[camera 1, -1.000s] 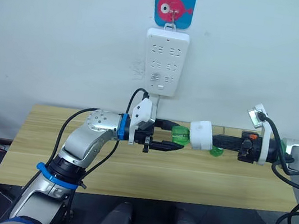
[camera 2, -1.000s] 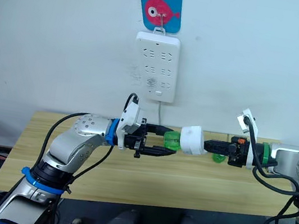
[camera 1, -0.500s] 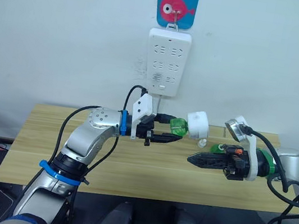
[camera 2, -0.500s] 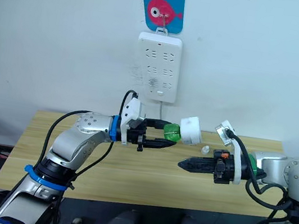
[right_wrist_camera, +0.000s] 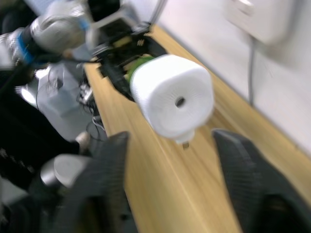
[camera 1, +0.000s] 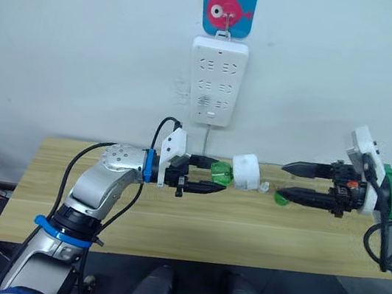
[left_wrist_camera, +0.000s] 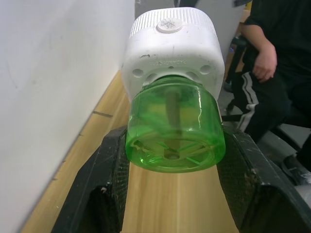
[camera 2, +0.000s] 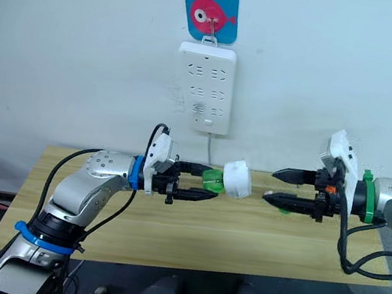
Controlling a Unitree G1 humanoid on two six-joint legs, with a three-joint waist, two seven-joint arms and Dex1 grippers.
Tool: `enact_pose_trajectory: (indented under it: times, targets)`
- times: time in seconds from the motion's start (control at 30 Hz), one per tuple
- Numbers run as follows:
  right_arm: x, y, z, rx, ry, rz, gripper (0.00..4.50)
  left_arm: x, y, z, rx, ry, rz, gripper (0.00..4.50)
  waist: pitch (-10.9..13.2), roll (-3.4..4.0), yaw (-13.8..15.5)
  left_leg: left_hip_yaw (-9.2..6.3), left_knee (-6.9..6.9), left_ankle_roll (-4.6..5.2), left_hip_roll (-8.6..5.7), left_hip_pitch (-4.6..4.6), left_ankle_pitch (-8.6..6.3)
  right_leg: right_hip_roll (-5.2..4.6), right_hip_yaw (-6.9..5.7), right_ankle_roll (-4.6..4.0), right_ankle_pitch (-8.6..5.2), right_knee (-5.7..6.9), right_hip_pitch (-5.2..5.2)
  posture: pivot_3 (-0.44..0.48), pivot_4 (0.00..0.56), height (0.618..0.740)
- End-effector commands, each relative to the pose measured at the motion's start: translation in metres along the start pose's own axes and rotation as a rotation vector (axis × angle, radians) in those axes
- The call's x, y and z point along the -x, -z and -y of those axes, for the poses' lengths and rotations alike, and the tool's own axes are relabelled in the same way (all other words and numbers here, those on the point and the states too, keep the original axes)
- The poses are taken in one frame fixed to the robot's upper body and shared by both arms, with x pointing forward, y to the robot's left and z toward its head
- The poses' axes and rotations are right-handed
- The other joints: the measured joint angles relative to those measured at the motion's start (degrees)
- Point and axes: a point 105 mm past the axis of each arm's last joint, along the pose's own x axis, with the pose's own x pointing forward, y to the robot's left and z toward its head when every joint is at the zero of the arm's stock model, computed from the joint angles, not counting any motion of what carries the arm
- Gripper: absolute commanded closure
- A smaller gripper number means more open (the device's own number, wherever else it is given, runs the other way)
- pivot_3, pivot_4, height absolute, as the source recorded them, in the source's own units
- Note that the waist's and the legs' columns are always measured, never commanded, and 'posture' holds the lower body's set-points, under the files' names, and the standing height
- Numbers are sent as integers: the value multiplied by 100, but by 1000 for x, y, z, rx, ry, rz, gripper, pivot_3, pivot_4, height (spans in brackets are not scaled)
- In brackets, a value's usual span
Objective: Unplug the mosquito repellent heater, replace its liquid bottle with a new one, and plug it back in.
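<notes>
Left eye view puts the left hand (camera 1: 206, 176) at the centre of the frame, clenched on the green liquid bottle (camera 1: 219, 173) of the mosquito repellent heater (camera 1: 246, 172); the heater's white body juts out toward the frame's right, held in the air above the wooden desk (camera 1: 191, 224). Left wrist view confirms the grip: both black fingers (left_wrist_camera: 104, 165) press against the sides of the translucent green bottle, and the white heater sits on its far end. The right hand (camera 1: 296, 181) is at the right of the frame, released, its two fingers spread one above the other and pointing at the heater from a short way off, not touching it. A second green bottle (camera 1: 282, 198) lies on the desk behind the lower finger. On the wall at the upper centre hangs the white power strip (camera 1: 215, 81) under a blue fish hook (camera 1: 228, 7).
</notes>
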Motion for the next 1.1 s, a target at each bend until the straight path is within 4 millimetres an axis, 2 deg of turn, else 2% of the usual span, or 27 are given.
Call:
enact_pose_trajectory:
  times: [0.03,0.17,0.23,0.33,0.37,0.43,0.53,0.57,0.63,0.73,0.87,0.97,1.1]
  targets:
    - [-3,-7,4,70,4,34,28,2,-18,3,-104,26,47,2279,0,0,-2,1,0,0,1,1,0,0,1,0,0,1,0,93,215,740]
    - [1,-3,17,-155,42,81,9,0,-29,-9,-233,-39,101,2279,0,0,36,-1,0,-1,0,1,1,-4,3,-2,1,0,-1,93,208,740]
    - [2,2,16,-190,46,78,9,1,-26,-12,-287,-42,82,2279,0,0,49,-6,0,-1,-1,-2,1,-6,-2,-2,1,-4,-1,102,206,740]
    - [0,4,19,-146,96,65,9,5,-18,-11,-369,-29,44,2279,0,0,46,-4,-4,0,-1,-2,0,-6,-1,-2,1,-10,-1,102,205,740]
    - [0,4,20,-190,102,65,9,6,-18,-13,-427,-43,36,2279,0,0,39,-3,-4,-1,-1,-3,0,-6,-1,-2,1,-11,-2,102,205,740]
    - [5,3,25,-420,103,86,9,9,-20,-17,-626,-79,17,2279,0,1,16,0,-4,-1,0,-1,0,-6,3,-2,1,-8,-4,99,203,740]
    - [15,20,27,-792,59,66,9,11,-19,-18,-1074,-77,-27,2279,-2,-1,50,2,-1,-2,6,1,1,-10,3,-12,9,-11,-1,104,198,740]
    - [16,26,30,-895,47,75,9,12,-21,-19,-1170,-89,-21,2279,-6,-6,76,1,-1,-2,9,-2,1,-10,0,-16,11,-16,-1,104,198,740]
    - [15,33,21,-973,-6,53,9,13,-26,-21,-1311,-108,10,2279,-7,-4,142,1,-4,-2,10,-1,1,-11,1,-19,21,-31,2,110,201,740]
    - [9,29,11,-1041,-93,55,9,13,-31,-23,-1423,-138,50,2279,-8,-3,167,4,-8,2,5,-16,-1,-11,0,-7,34,-60,-2,114,204,740]
    - [-2,18,17,-1126,-130,155,9,12,-36,-23,-1502,-154,97,2279,-8,-4,164,26,-1,13,-1,-12,-6,-14,2,14,52,-68,0,119,214,740]
    - [-15,11,20,-1118,-159,199,9,11,-40,-24,-1528,-169,119,2279,-8,-4,140,35,2,16,8,-9,-4,-16,7,11,63,-65,1,123,219,740]
    - [-23,12,21,-1121,-142,221,9,10,-44,-27,-1544,-196,130,2279,-8,-4,151,30,1,17,7,-11,-3,-9,3,10,65,-63,-1,126,223,740]
